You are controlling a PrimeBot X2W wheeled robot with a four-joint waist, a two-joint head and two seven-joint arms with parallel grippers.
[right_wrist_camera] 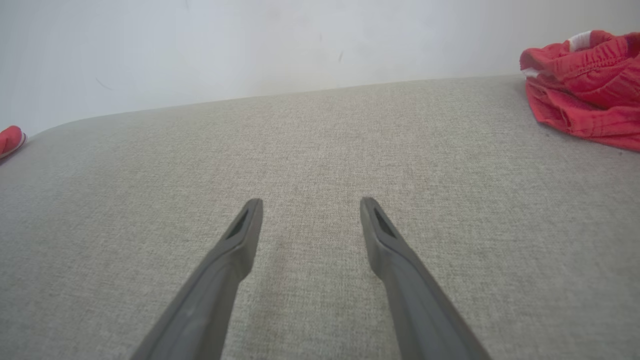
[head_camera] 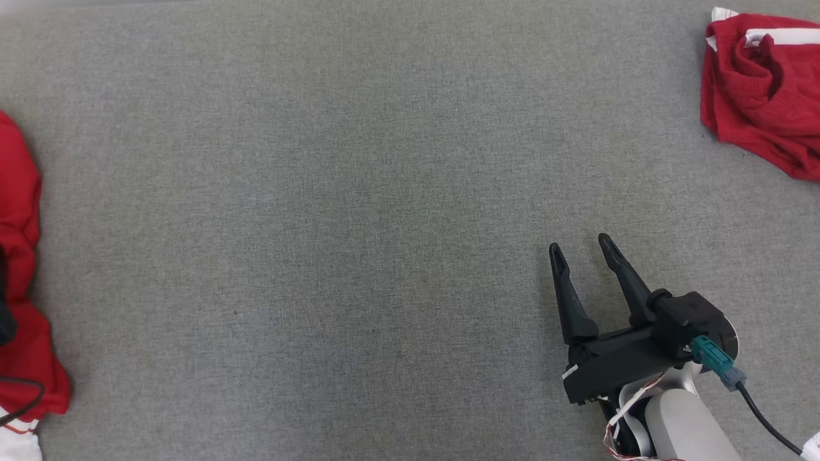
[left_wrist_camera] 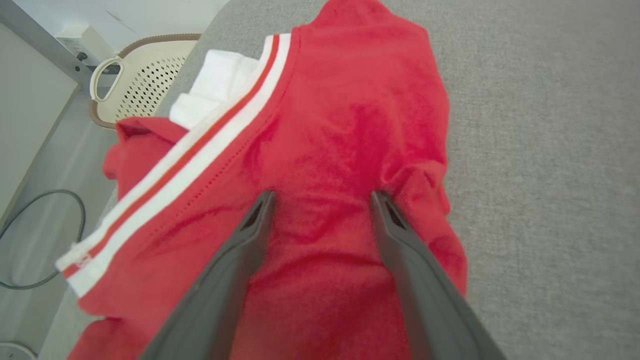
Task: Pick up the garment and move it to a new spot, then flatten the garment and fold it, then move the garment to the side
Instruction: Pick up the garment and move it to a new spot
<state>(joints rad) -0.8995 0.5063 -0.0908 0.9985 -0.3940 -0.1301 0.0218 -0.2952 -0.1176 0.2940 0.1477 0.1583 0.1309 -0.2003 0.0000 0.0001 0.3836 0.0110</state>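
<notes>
A crumpled red garment (head_camera: 19,256) with white and red striped trim lies at the left edge of the grey table (head_camera: 320,192). In the left wrist view the garment (left_wrist_camera: 350,125) spreads under my left gripper (left_wrist_camera: 322,197), which is open, its fingertips (left_wrist_camera: 262,210) down at the cloth with red fabric between them and nothing clamped. My right gripper (head_camera: 580,244) stands open over bare table at the lower right, empty; in its own view the right gripper (right_wrist_camera: 310,202) has just grey cloth surface between the fingers.
A second red bundle (head_camera: 762,89) with white trim lies at the far right corner, the same bundle (right_wrist_camera: 585,75) near the wall. Beyond the table's left edge stand a cream laundry basket (left_wrist_camera: 145,70) and a cable (left_wrist_camera: 50,200) on the floor.
</notes>
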